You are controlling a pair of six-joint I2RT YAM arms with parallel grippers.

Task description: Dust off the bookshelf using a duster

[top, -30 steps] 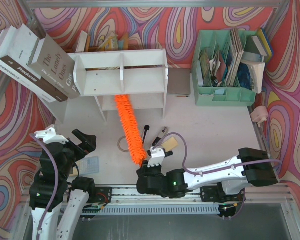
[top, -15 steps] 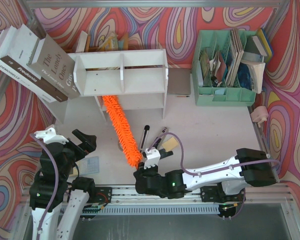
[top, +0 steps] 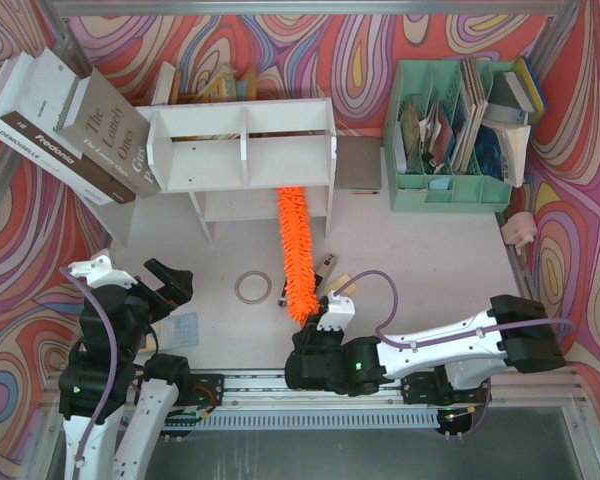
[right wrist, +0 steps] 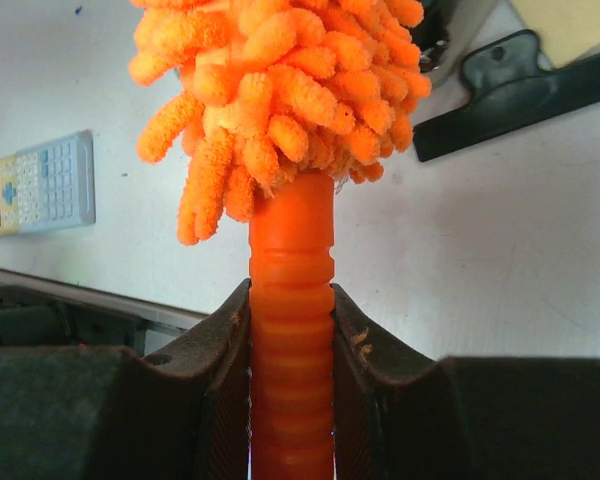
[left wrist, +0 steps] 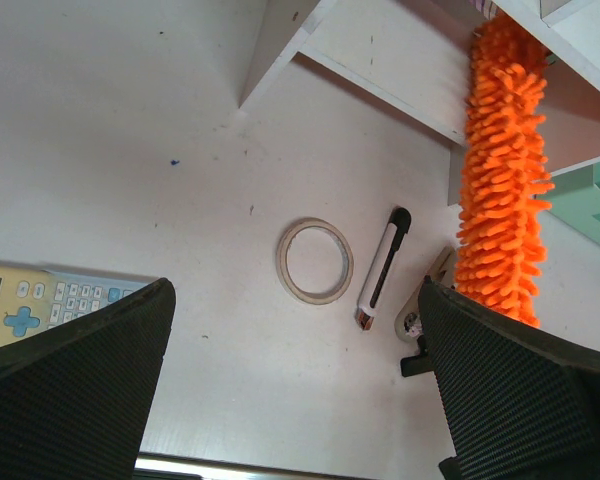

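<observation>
The white bookshelf (top: 242, 145) stands at the back of the table, and its lower board shows in the left wrist view (left wrist: 380, 50). The fluffy orange duster (top: 297, 255) lies almost straight fore and aft, its far end tucked into the lower tier right of centre. My right gripper (top: 313, 322) is shut on the duster's ribbed orange handle (right wrist: 290, 330), both fingers pressed against it. The shaggy strands (right wrist: 280, 90) fill the top of that view. My left gripper (top: 172, 283) hangs open over the front left of the table, nothing between its fingers (left wrist: 70, 380). The duster (left wrist: 505, 170) is far to its right.
A tape ring (top: 252, 288) and a pen (left wrist: 383, 270) lie just left of the duster. A calculator (top: 180, 328) sits near the left arm. Stacked books (top: 70, 120) lean at the back left. A mint-green organizer (top: 450, 130) stands back right. A black clip (right wrist: 520, 90) lies beside the duster.
The duster has swept from the left side of the lower tier to the right of centre. My right gripper has shifted right with the handle. The left arm has not moved.
</observation>
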